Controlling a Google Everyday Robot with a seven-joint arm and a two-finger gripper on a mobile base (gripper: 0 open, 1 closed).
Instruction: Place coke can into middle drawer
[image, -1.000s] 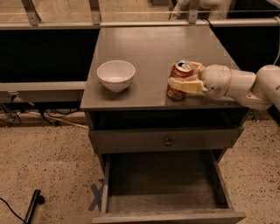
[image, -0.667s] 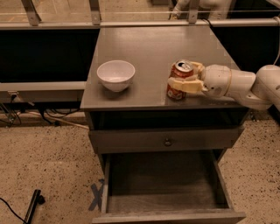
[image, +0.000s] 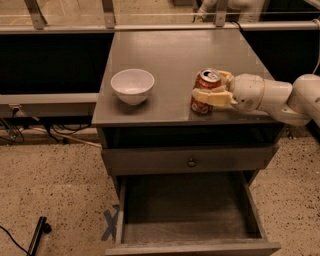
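Coke can is standing upright near the front right of the grey cabinet top, well apart from the white bowl sitting to its left. The gripper is reaching in from the right and clasping the can, one finger crossing its front, the other pressing behind. Below, the middle drawer is sitting pulled out beneath a closed drawer front.

The gripper, reaching in from the right, clasps the upright coke can on the grey surface, right of the white bowl and above the pulled-out middle drawer.
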